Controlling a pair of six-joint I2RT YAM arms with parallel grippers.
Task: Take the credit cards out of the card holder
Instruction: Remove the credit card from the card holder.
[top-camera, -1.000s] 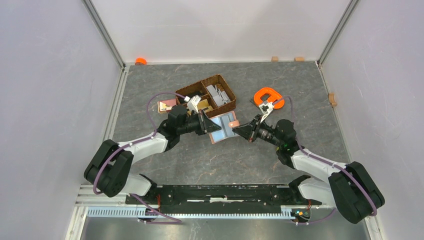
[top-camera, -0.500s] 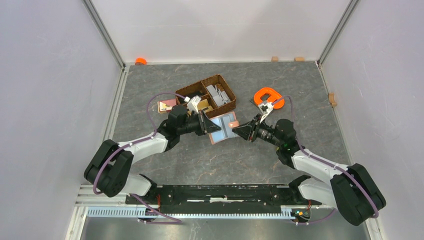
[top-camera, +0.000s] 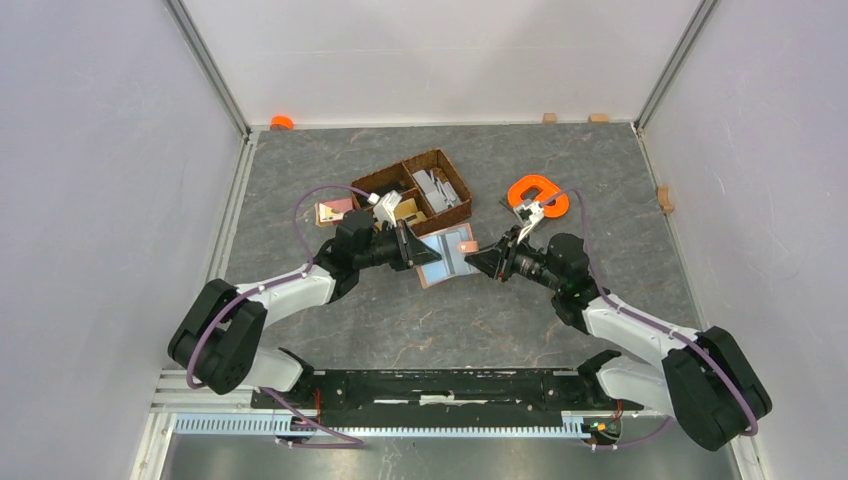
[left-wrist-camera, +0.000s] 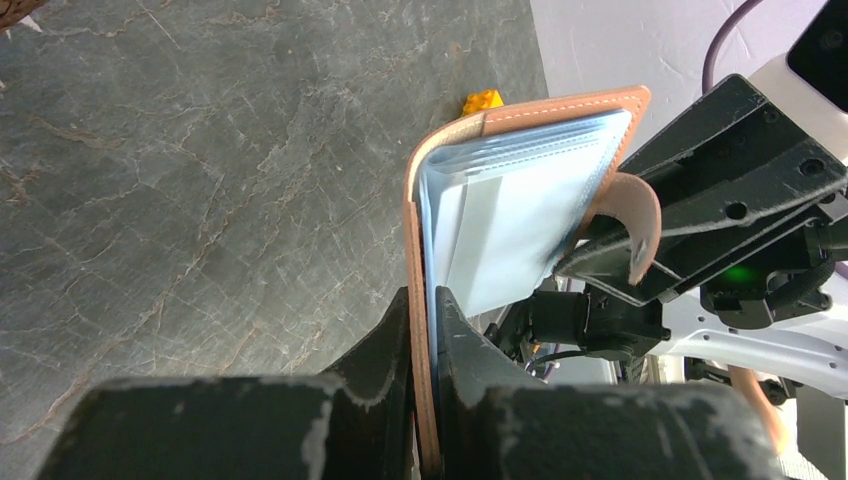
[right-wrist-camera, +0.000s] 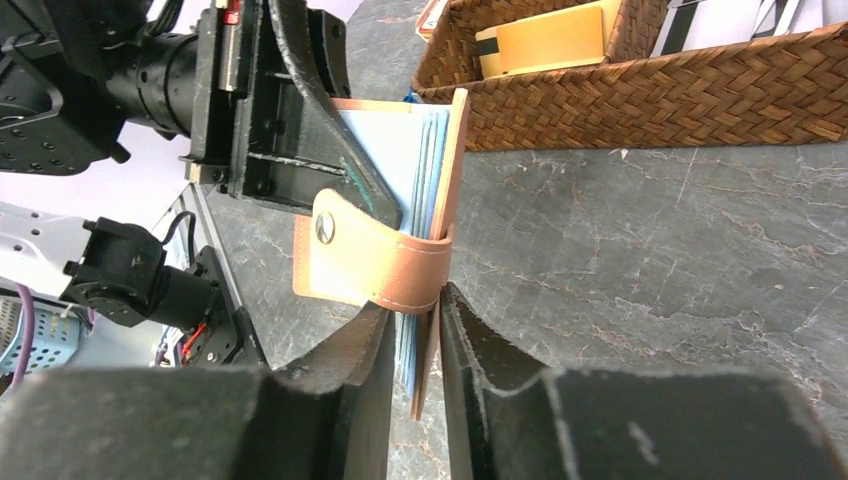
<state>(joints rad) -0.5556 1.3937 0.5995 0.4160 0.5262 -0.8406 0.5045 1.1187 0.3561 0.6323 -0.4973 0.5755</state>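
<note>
The tan card holder (top-camera: 447, 255) hangs open in the air between my two grippers, above the middle of the table. My left gripper (top-camera: 418, 252) is shut on one cover of the card holder (left-wrist-camera: 413, 230) at its near edge (left-wrist-camera: 424, 300). Pale blue credit cards (left-wrist-camera: 505, 235) sit in its sleeves. My right gripper (top-camera: 480, 258) straddles the opposite cover and the card edges (right-wrist-camera: 413, 300), jaws slightly parted with a thin gap on the card side. The snap tab (right-wrist-camera: 375, 265) curls over its left finger. The blue cards (right-wrist-camera: 400, 150) fan out behind the tab.
A dark wicker basket (top-camera: 425, 190) with flat pieces inside stands just behind the grippers, close in the right wrist view (right-wrist-camera: 650, 90). An orange ring-shaped object (top-camera: 537, 195) lies to the right. A pink-and-white piece (top-camera: 330, 212) lies left of the basket. A yellow brick (left-wrist-camera: 482, 100) lies on the table.
My right gripper's jaws have widened from a tight pinch and it has crept slightly toward the card holder. The left gripper and the card holder have stayed put.
</note>
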